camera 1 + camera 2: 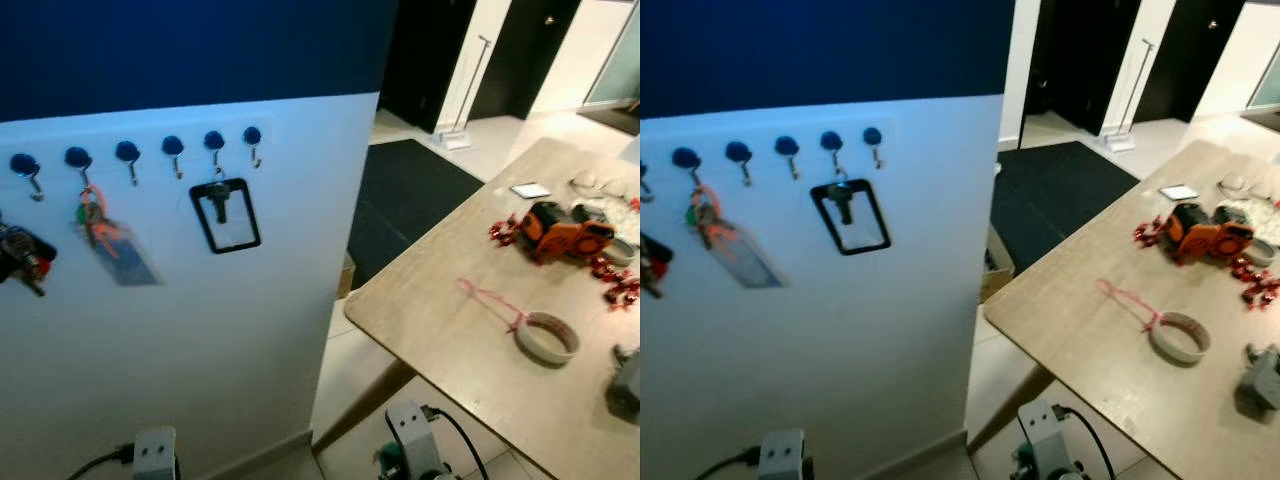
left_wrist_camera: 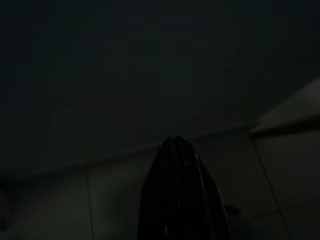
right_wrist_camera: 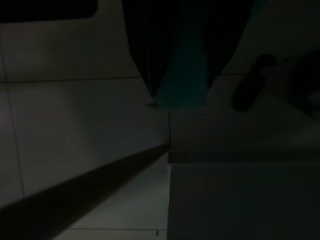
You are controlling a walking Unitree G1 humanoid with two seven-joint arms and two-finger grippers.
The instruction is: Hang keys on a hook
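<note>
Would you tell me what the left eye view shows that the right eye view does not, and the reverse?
Left eye view: the leftmost blue hook whole, and most of the dark key bunch beneath it; the right eye view cuts both at its edge.
Right eye view: more of the brown box on the floor past the wall's corner.
Both: the orange keys on the second hook, the black-framed holder, the wooden table and the tape roll.

Both arms hang low and are moving.
Left claw has fingers pressed together; right claw points at the floor, dim.
</note>
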